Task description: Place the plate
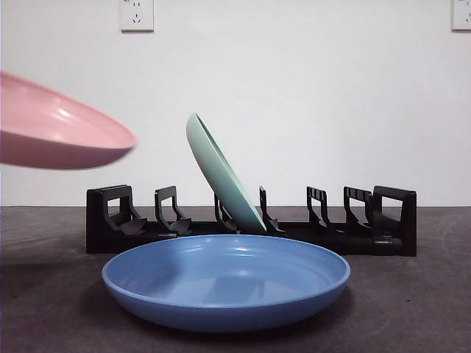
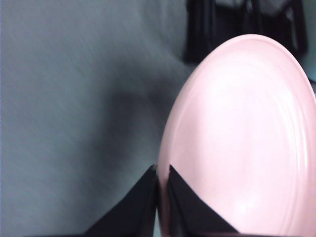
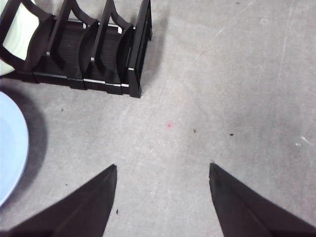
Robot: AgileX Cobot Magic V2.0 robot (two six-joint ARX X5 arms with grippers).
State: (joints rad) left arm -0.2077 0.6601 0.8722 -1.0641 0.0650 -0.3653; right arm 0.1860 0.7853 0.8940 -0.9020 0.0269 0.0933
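Aloft, pink plate (image 1: 59,129) pinched at its rim by left gripper (image 2: 162,192), clear of black rack (image 1: 250,220) & blue plate (image 1: 226,283); green plate (image 1: 223,175) tilted in mid slot; right gripper (image 3: 163,170) spread wide, holding nothing, over bare table (image 3: 222,98).

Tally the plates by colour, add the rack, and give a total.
Pink plate: 1, held in the air by the left gripper
Green plate: 1, leaning in the rack
Blue plate: 1, flat on the table in front of the rack
Black dish rack: 1
Total: 4
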